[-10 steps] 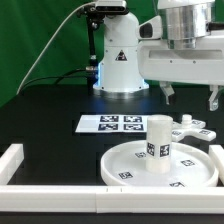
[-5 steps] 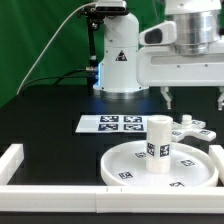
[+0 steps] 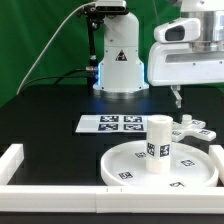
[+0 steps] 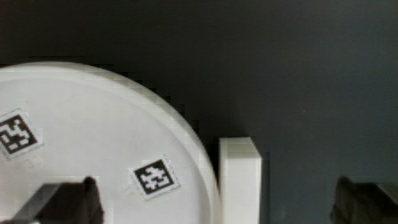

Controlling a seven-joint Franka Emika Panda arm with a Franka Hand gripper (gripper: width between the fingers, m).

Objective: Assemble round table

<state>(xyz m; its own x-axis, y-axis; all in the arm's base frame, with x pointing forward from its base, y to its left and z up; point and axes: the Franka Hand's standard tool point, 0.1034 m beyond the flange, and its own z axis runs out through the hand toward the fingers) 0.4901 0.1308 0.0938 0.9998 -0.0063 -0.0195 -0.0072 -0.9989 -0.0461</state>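
Note:
The large round disc lies flat on the black table at the front right. The short thick cylinder leg stands upright on it. The small cross-shaped foot lies just behind the disc. My gripper hangs high above the foot and the disc's right side, open and empty; only one finger shows in the exterior view. In the wrist view the gripper looks down on the disc's edge, with its dark fingertips far apart.
The marker board lies left of the foot. The white border rail runs along the table's left and front and also shows in the wrist view beside the disc. The robot base stands at the back.
My gripper has moved toward the exterior view's right; one finger has left the frame. The table parts have not moved.

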